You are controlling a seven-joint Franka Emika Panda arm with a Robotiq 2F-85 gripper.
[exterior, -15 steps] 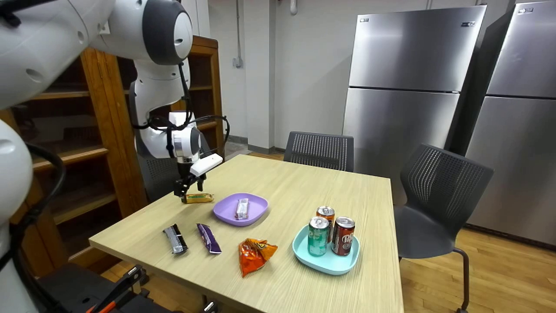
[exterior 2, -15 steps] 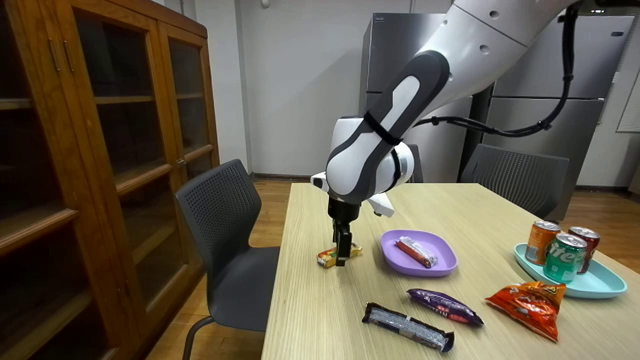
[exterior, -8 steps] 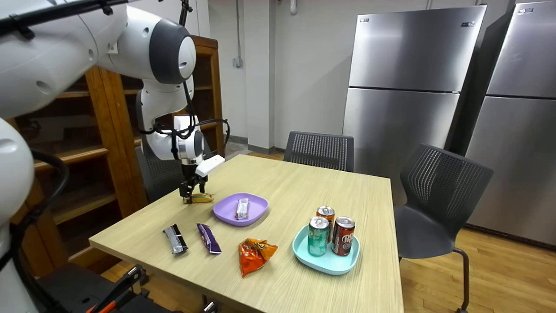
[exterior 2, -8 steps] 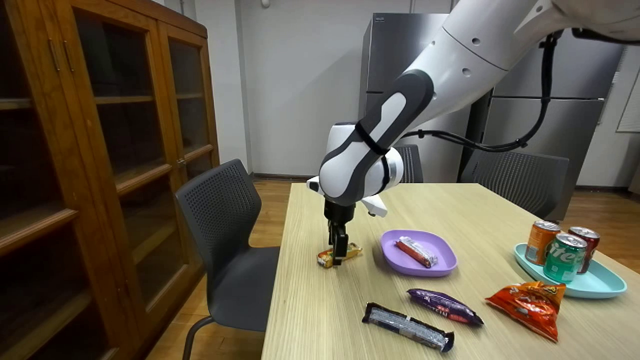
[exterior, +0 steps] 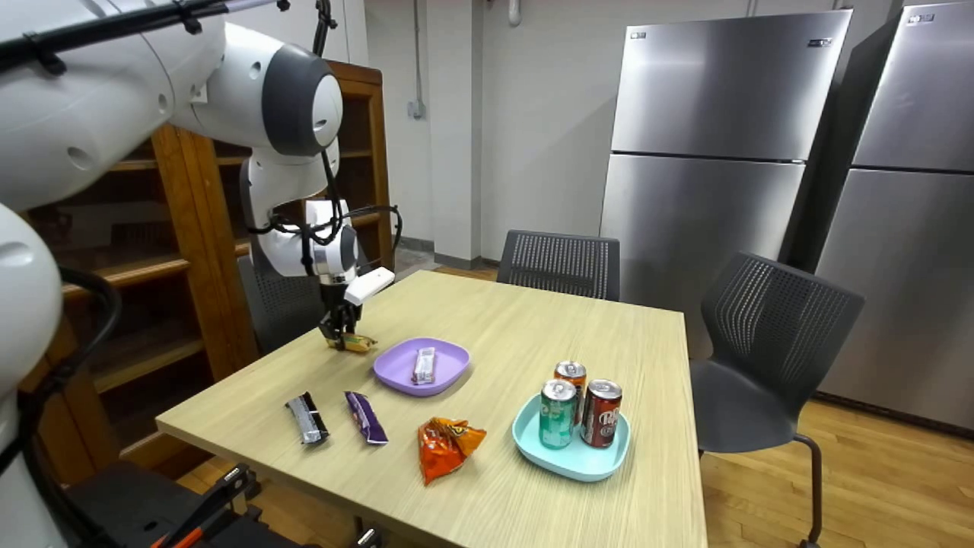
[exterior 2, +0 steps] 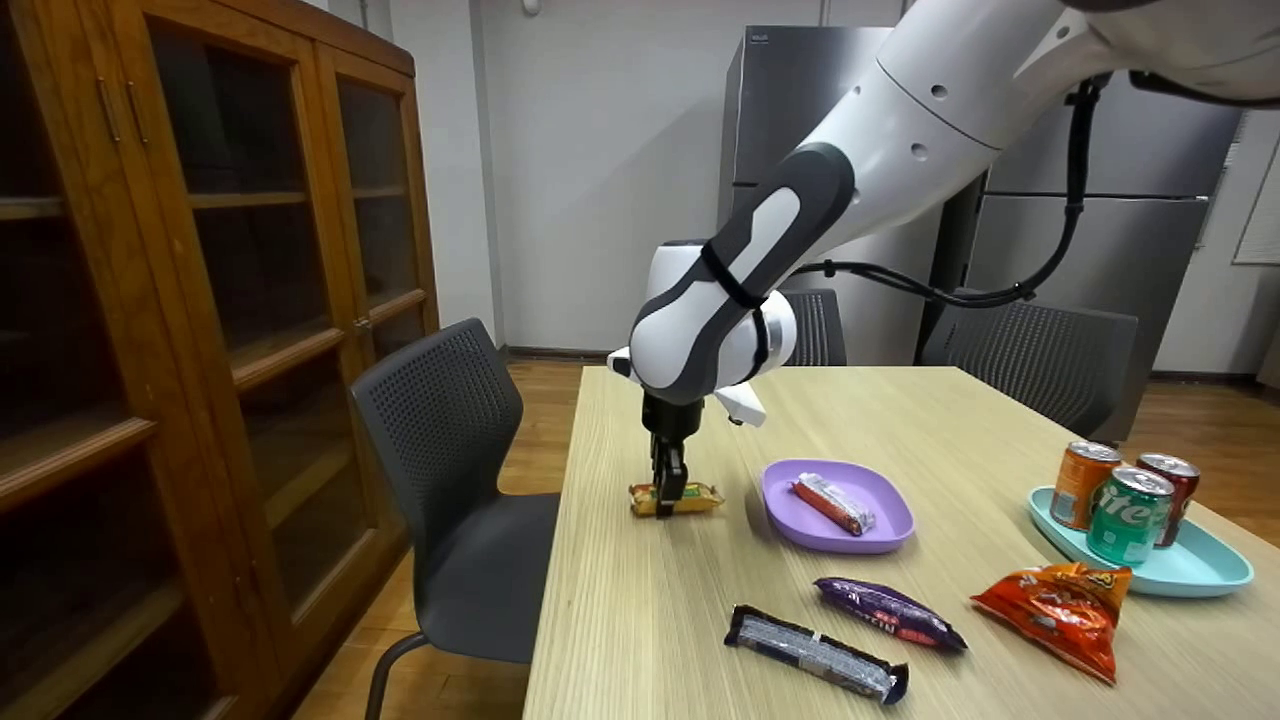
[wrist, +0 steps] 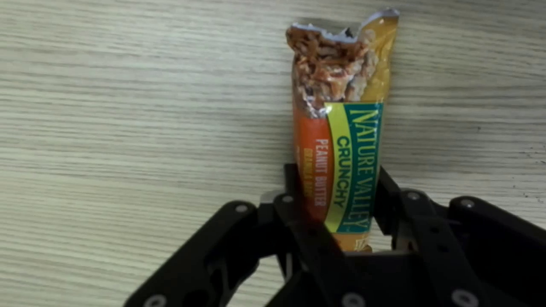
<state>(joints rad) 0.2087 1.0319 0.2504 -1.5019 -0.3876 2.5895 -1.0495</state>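
Observation:
A yellow-orange granola bar [wrist: 337, 128] with a green label lies lengthwise between the dark fingers of my gripper [wrist: 337, 183] in the wrist view. Both pads press against its long sides, and its near end is partly hidden by the finger links. In both exterior views the bar [exterior 2: 702, 497] is at table level, gripped near its middle by the downward-pointing gripper [exterior 2: 664, 503]. A purple plate [exterior 2: 885, 498] stands just beside it, bearing a red and silver wrapped bar [exterior 2: 833, 503].
A black-silver bar [exterior 2: 815, 652], a purple wrapped bar [exterior 2: 890, 612] and an orange chip bag [exterior 2: 1065, 615] lie on the table [exterior: 494, 320]. A turquoise tray [exterior: 582, 466] carries three soda cans. A dark chair [exterior 2: 440, 430] stands by the table edge near the gripper.
The gripper has come down and its jaws have closed around the granola bar. The bar has turned slightly between the fingers. The plate and other items have stayed put.

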